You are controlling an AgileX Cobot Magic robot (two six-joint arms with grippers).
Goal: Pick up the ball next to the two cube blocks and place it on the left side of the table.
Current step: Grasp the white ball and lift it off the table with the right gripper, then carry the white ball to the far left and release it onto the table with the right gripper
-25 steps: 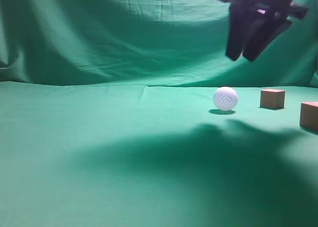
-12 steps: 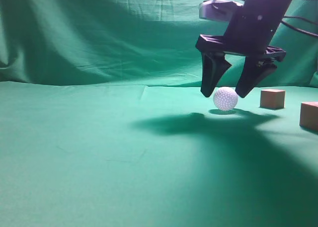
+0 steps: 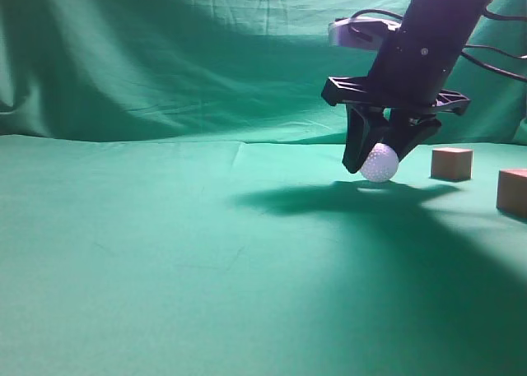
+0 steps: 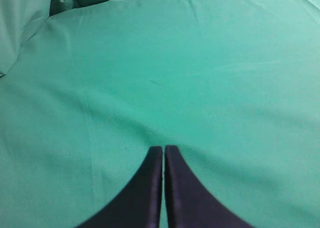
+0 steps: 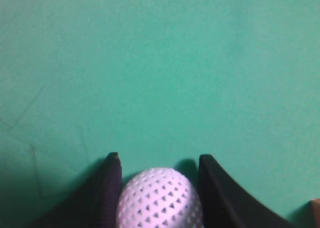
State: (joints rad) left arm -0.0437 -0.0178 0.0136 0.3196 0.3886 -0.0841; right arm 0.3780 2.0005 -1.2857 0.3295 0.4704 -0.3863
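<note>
The white dimpled ball (image 3: 380, 164) sits low over the green table (image 3: 165, 269), right of centre. My right gripper (image 3: 377, 165) comes down from above with its dark fingers closed against the ball's two sides. In the right wrist view the ball (image 5: 160, 200) fills the gap between the fingers of the right gripper (image 5: 160, 158). The two reddish-brown cube blocks (image 3: 452, 163) (image 3: 512, 191) stand just right of the ball. My left gripper (image 4: 163, 149) is shut and empty above bare cloth; it does not show in the exterior view.
A draped, wrinkled green backdrop (image 3: 165, 63) hangs behind the table. The arm casts a broad shadow (image 3: 370, 228) over the right half. A corner of one cube (image 5: 316, 204) shows at the right wrist view's edge. Only green cloth lies to the left.
My right gripper came down from the upper right, straddled the ball with open jaws, then closed on it. The ball shifted slightly right. The cubes have not moved.
</note>
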